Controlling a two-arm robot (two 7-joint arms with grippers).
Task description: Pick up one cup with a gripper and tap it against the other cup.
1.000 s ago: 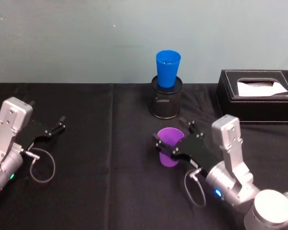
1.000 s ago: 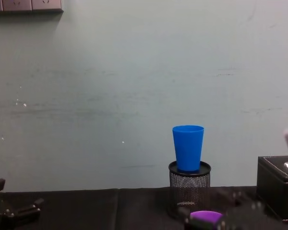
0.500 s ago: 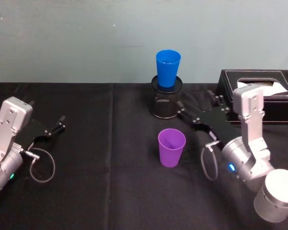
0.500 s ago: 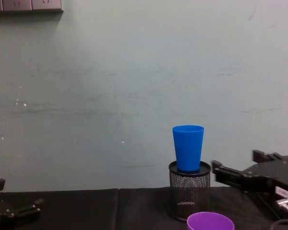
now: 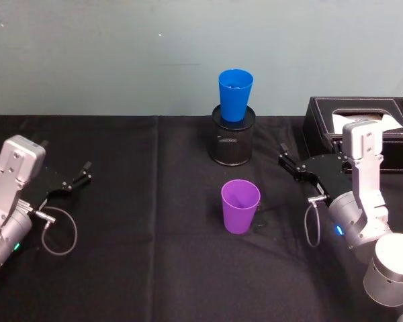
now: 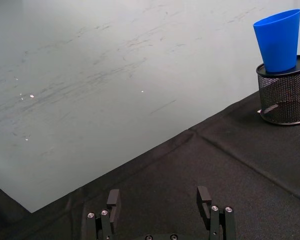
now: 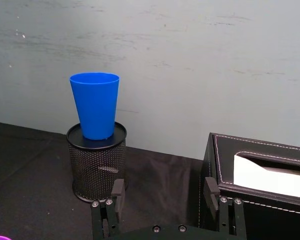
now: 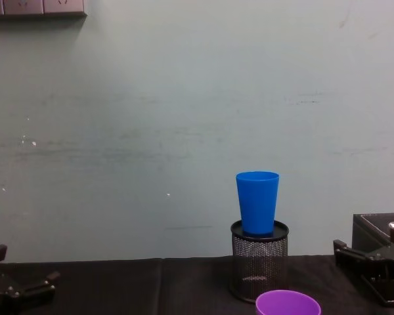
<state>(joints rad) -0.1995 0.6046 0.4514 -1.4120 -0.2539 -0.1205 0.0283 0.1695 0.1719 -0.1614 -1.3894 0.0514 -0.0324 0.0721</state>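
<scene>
The purple cup stands upright on the black tablecloth, with only its rim rising into the chest view. Behind it the blue cup sits on the flat closed top of a black mesh pen holder. My right gripper hangs open and empty to the right of the purple cup, well apart from it. Its wrist view looks past its own fingers to the blue cup. My left gripper rests open at the far left, and the blue cup shows far off.
A black leather tissue box stands at the back right, just behind my right gripper. The pen holder raises the blue cup above the table. Bare black cloth lies between the purple cup and my left arm. A pale wall closes the back.
One second ago my right gripper was around the purple cup. It has since drawn back to the right, leaving the cup upright. The left arm has not moved.
</scene>
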